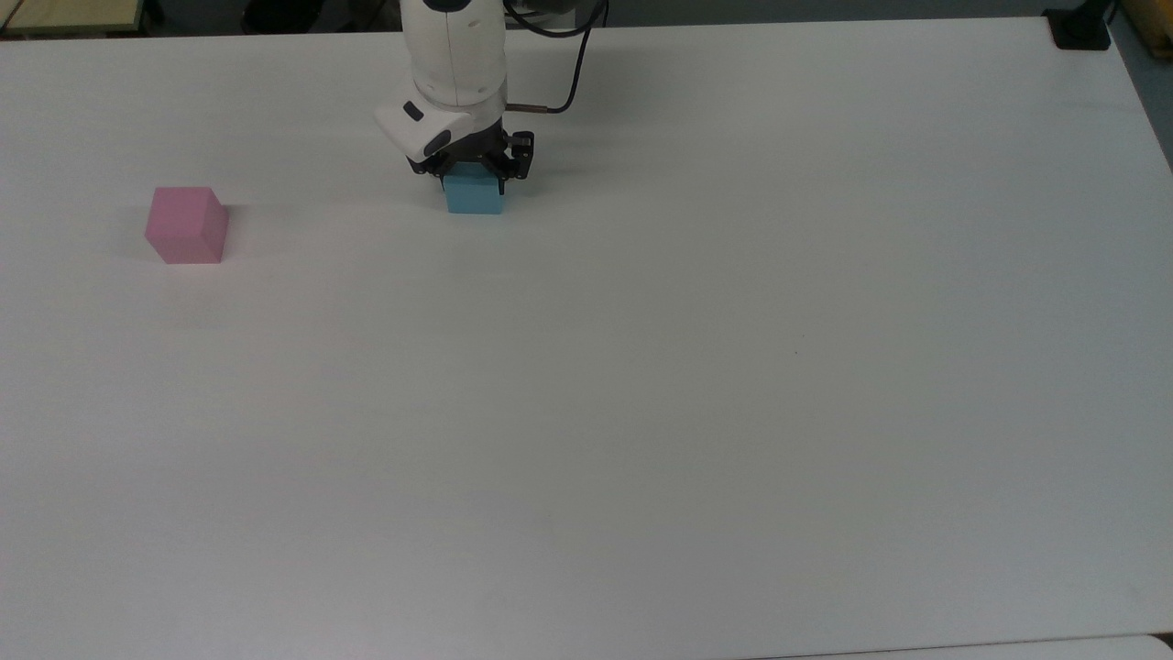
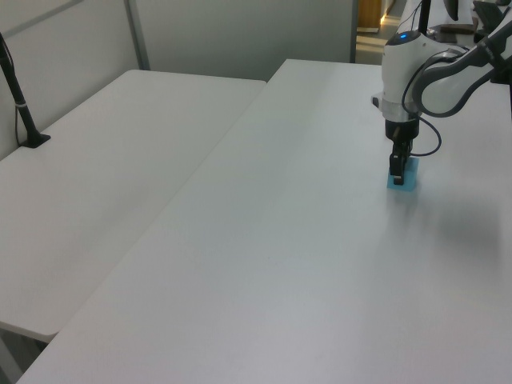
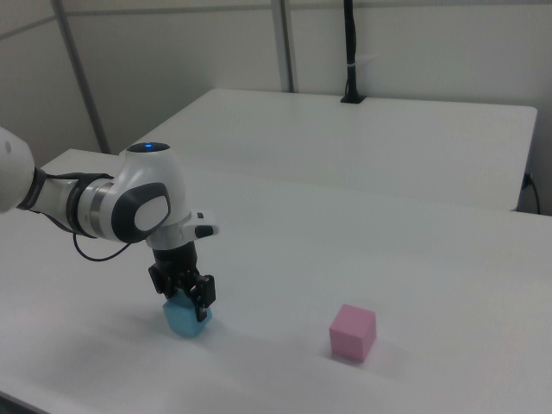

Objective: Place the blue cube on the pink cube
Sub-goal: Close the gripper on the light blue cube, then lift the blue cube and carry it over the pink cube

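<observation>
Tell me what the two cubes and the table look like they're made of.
Blue cube and pink cube: matte, uniform colour, sharp edges, no glare or grain; probably foam or painted wood, though the look leaves it open. Table: smooth white top with a soft sheen, likely laminate.
</observation>
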